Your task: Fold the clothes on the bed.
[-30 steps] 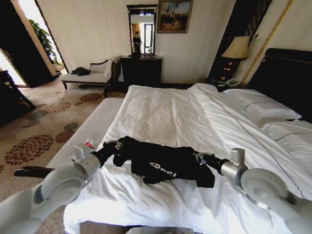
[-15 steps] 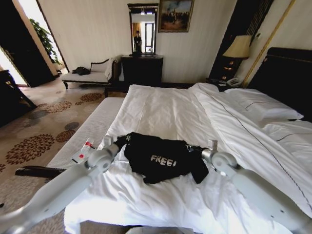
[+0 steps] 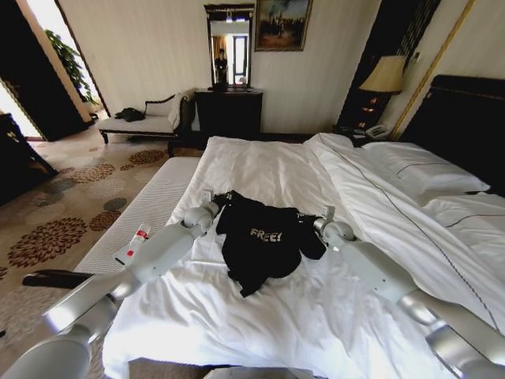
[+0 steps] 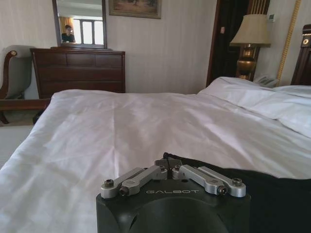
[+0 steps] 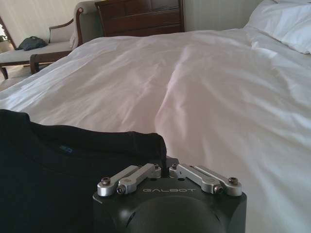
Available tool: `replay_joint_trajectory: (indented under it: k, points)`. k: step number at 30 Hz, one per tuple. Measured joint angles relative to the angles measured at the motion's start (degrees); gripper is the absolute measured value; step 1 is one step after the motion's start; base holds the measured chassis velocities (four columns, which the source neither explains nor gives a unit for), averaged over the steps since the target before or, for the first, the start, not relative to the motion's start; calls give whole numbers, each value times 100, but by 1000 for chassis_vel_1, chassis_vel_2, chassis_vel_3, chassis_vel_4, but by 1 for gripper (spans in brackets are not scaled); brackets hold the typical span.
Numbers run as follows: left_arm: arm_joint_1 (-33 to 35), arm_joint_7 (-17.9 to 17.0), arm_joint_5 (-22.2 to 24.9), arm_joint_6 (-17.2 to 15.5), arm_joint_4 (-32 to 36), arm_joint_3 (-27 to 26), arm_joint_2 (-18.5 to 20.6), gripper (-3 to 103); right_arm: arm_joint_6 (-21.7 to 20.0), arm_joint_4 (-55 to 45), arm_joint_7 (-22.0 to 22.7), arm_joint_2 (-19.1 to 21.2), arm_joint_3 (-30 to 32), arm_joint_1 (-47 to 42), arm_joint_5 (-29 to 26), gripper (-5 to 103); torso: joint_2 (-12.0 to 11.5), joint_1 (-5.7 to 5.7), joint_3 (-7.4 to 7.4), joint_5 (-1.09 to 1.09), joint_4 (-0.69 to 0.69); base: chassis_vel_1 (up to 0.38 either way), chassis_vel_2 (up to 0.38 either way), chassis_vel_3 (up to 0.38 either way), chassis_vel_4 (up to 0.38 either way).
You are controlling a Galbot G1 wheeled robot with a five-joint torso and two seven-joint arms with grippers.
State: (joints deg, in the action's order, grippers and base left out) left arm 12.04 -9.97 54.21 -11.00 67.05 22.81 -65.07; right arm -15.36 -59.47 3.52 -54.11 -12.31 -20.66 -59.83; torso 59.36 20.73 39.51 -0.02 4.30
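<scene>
The clothes, a black T-shirt [image 3: 260, 246] with white "FREE!" lettering, lie lengthwise on the white duvet of the bed [image 3: 260, 170], collar end farthest from me. My left gripper [image 3: 224, 198] is shut on the shirt's left shoulder edge, and my right gripper [image 3: 308, 220] is shut on its right shoulder edge. In the left wrist view the fingers [image 4: 163, 169] meet over black fabric [image 4: 277, 194]. The right wrist view shows that gripper [image 5: 164, 166] pinching the shirt [image 5: 58, 170] near its collar. Both arms reach far out over the bed.
Pillows [image 3: 426, 170] and the dark headboard [image 3: 465, 118] are at the right. A white padded strip [image 3: 146, 209] along the bed's left side carries a red-and-white bottle [image 3: 136, 239]. A chaise lounge [image 3: 146, 120], a dark dresser [image 3: 229, 112] and a lamp [image 3: 384, 76] stand at the far wall.
Both arms have stretched forward and drawn closer together, pulling the T-shirt farther up the bed. The shirt went from a wide bunch to a narrower, lengthwise shape with its lettering showing.
</scene>
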Motion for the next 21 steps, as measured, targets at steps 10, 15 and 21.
replay_joint_trajectory:
  k: [10,15,21]
  points:
    - [-175,14,-384,48,-867,-146,-524,0,193,944,-23,-506,12,444,373,12,0,0,-1,-1,2,0,0,0,0]
    - [-55,-116,-515,-141,-697,-156,-514,10,163,726,-60,-334,21,223,437,28,1,-2,-2,-1,5,0,0,0,0]
    - [19,-268,-545,-267,-595,-219,-435,26,152,513,-9,-171,113,17,460,50,2,-3,-2,0,3,0,0,0,0]
